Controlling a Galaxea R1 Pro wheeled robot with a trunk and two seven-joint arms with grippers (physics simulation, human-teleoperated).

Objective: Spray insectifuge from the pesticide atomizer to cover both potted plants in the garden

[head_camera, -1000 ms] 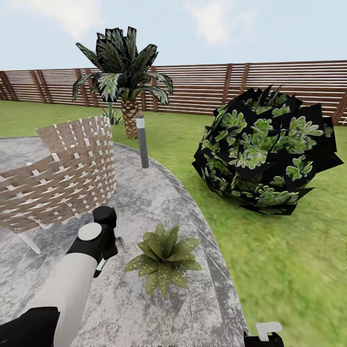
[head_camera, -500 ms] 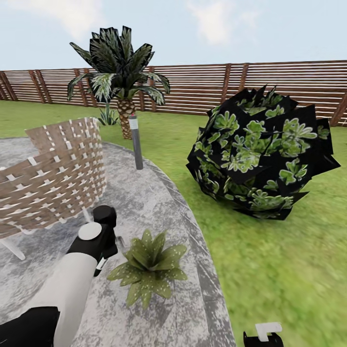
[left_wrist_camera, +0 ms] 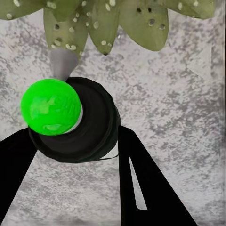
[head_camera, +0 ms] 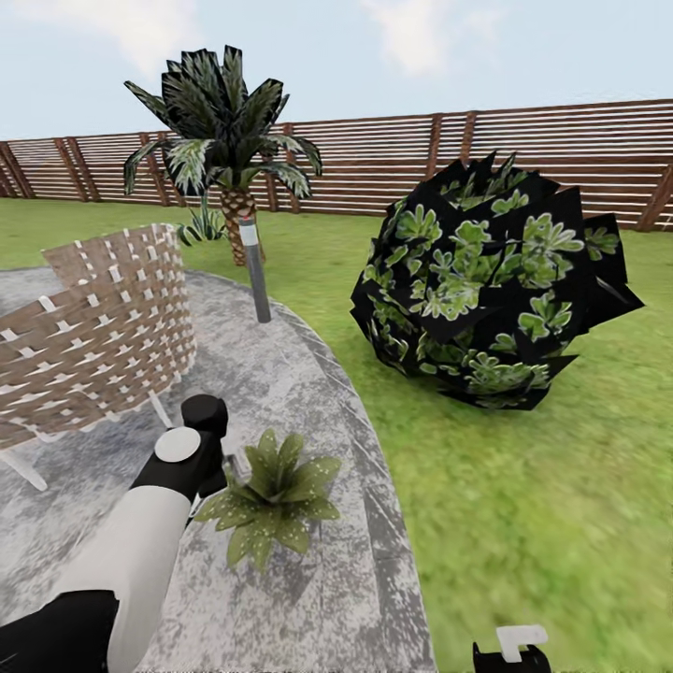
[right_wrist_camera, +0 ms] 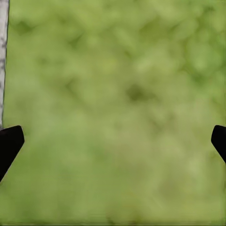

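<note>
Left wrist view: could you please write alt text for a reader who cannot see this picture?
The left gripper holds a dark round bottle with a bright green top, the pesticide atomizer, between its two black fingers. Beyond it, the speckled green leaves of a potted plant spread over the grey stone patio.

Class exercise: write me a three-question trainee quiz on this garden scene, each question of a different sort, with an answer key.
1. True or false: the left gripper is shut on the pesticide atomizer.
2. Multiple choice: the potted plant near the left arm stands on (a) the lawn, (b) the stone patio, (c) the wicker chair.
3. Fill in: the right wrist view looks between the right gripper fingertips down at blurred ____.

Key:
1. True; its fingers flank the dark bottle with the green cap.
2. b.
3. Grass, with a sliver of patio at one edge.
</note>
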